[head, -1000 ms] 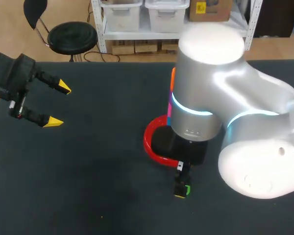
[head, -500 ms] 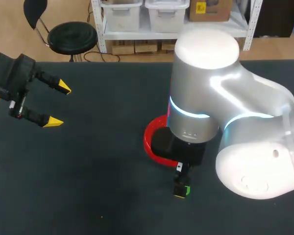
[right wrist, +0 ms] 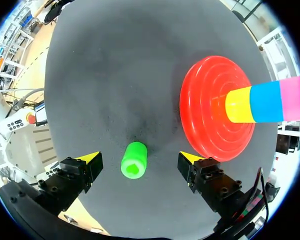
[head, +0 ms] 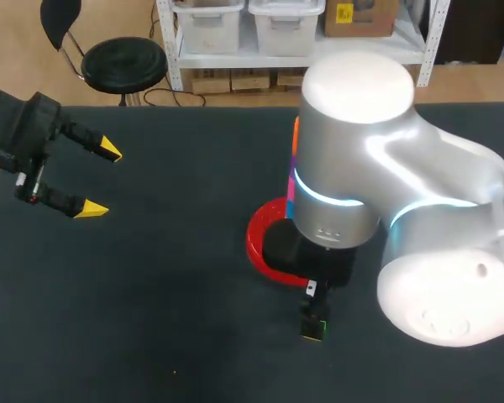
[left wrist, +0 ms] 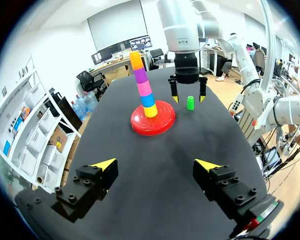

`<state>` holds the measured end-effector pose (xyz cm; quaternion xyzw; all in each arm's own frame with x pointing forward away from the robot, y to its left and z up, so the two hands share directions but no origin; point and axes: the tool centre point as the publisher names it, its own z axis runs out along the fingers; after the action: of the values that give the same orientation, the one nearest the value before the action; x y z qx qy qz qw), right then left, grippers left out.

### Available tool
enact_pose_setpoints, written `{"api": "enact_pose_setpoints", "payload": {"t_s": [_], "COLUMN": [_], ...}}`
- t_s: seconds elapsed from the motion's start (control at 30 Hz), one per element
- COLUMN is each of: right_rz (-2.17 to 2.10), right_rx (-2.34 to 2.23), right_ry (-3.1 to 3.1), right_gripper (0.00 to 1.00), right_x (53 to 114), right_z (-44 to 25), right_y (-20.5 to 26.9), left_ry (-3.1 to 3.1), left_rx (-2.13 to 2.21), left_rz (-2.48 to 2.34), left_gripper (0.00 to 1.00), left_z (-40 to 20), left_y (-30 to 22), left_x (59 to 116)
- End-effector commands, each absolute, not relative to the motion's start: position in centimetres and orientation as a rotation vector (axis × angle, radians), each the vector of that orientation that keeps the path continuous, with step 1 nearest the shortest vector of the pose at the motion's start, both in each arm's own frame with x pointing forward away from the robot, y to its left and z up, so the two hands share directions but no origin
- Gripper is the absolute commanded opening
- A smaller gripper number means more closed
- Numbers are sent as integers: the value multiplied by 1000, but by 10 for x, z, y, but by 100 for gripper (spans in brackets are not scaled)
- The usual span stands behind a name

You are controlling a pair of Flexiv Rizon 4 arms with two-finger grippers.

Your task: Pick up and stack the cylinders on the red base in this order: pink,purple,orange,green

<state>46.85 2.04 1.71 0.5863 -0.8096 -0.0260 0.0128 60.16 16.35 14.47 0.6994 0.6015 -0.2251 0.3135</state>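
Note:
The red base [left wrist: 162, 121] holds a stack [left wrist: 142, 85]: yellow, blue, pink, purple, orange from the bottom up. A green cylinder [left wrist: 190, 103] stands upright on the table just beside the base. My right gripper [right wrist: 140, 157] hangs straight above the green cylinder [right wrist: 134, 160], open, with a fingertip on each side and neither touching it. In the head view my right arm [head: 361, 168] hides most of the stack; the base rim [head: 259, 243] and green cylinder [head: 317, 329] show under it. My left gripper [head: 101, 180] is open and holds nothing at the table's far left.
The dark table [head: 168, 302] lies bare between my left gripper and the base. In the right wrist view the red base [right wrist: 200, 100] lies close beside one finger of my right gripper.
My right arm has swayed slightly left and back over the green cylinder, its gripper still open. The left arm has not moved.

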Motion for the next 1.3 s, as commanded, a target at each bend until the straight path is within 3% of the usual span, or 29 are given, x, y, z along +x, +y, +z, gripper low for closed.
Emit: {"api": "enact_pose_setpoints", "payload": {"t_s": [0.03, 0.87, 1.3], "right_rz": [-83, -116, 48], "right_rx": [1831, 1838, 1890], "right_ry": [-2528, -2531, -2629], "right_gripper": [0, 0, 0], "right_x": [467, 469, 492], "right_z": [17, 19, 83], "right_y": [18, 21, 8], "left_ry": [1580, 1580, 1580], "left_rx": [1843, 1843, 1843], "left_rz": [-592, -592, -592], "left_gripper": [100, 100, 100], "left_z": [144, 144, 144], "left_y": [165, 165, 165], "left_x": [601, 601, 601]}}
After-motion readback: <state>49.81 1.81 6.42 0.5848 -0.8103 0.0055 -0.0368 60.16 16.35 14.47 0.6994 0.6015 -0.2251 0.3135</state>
